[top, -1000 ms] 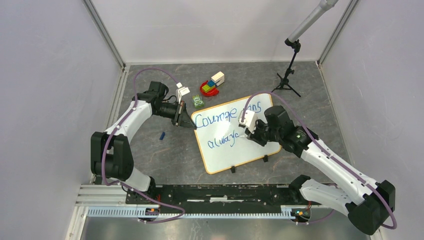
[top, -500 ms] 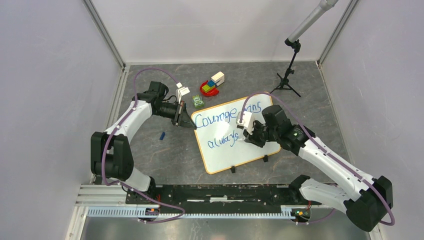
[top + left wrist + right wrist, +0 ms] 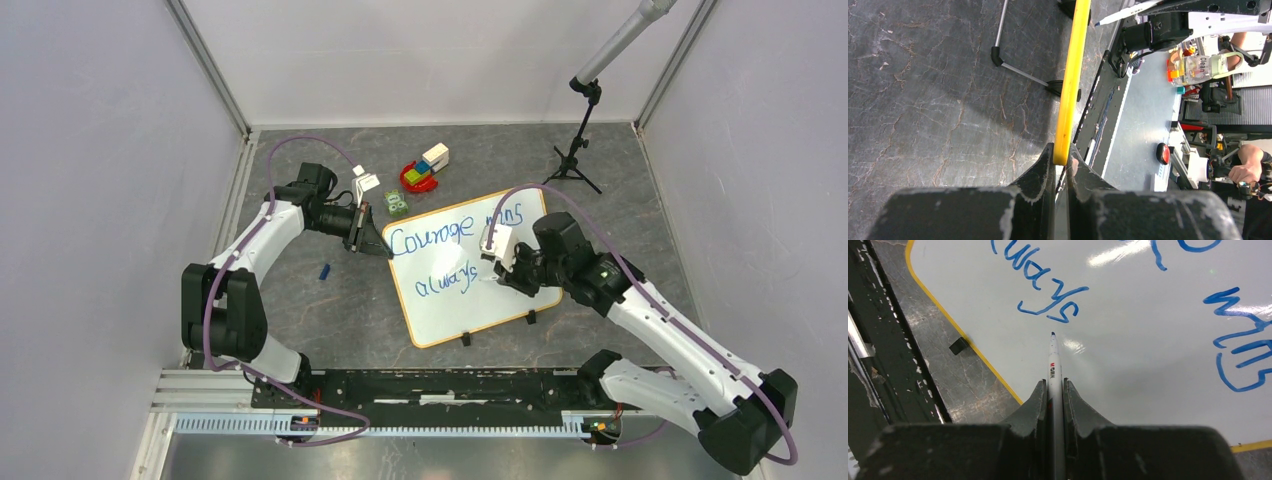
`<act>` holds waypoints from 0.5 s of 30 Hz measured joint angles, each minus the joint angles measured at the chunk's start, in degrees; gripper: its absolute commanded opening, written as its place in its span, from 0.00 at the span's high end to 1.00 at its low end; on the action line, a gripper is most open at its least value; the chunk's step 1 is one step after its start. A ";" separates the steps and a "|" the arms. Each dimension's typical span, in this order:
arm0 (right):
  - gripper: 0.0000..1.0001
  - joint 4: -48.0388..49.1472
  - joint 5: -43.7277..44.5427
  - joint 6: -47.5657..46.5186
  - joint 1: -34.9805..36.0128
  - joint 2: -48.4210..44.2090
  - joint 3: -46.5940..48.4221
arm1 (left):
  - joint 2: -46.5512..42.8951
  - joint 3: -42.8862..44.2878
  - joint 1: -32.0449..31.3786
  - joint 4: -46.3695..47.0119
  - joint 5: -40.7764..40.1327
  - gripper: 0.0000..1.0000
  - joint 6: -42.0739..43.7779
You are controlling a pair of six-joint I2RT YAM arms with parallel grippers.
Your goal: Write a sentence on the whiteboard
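Whiteboard is held up above the grey table, mid-workspace and skewed, with 2 black clips on its near edge. Sentence is reading "Courage wins always" in blue over 2 lines and is looking complete. Left gripper is pinching the board's left corner, jaws narrow and clamped on the yellow rim. Right gripper is gripping a marker, jaws tight on the barrel, tip pointing just past the final "s". Cannot tell if the tip is touching.

Handling judgement: the board is looking thin, stiff, light and slick-faced, so it is likely sliding under pen pressure unless pinned. Best hold is the rim or a corner, away from the ink, which is probably smearing easily.
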 measured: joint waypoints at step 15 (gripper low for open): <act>1.00 1.16 4.70 0.04 0.00 2.49 0.13 | 0.00 0.00 0.00 0.00 -0.04 0.98 0.00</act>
